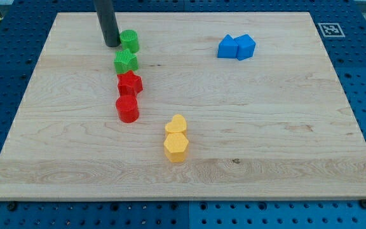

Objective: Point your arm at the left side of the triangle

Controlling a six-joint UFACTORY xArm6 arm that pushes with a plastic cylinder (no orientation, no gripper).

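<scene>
Pale wooden board [265, 127] with visible grain lies on a blue perforated table [5, 70], a small black-and-white marker tag [328, 28] sitting off its far right corner; my tip [112, 45], the lower end of a straight dark rod, carries no claw, so nothing is released or clenched; it rests on the board at the far left, just left of a green plastic cylinder [130, 41] and seemingly touching it; just nearer stands a green star-like block [126, 62], then a red star-like block [130, 83], then a red plastic cylinder [127, 109], the four forming a close column; well apart at the far right sit two blue blocks side by side, the left one [227, 47] wedge-like and possibly the triangle, the right one [245, 46] angular; near the middle lie a yellow heart-like block [176, 124] and a yellow hexagonal block [176, 147], touching.
</scene>
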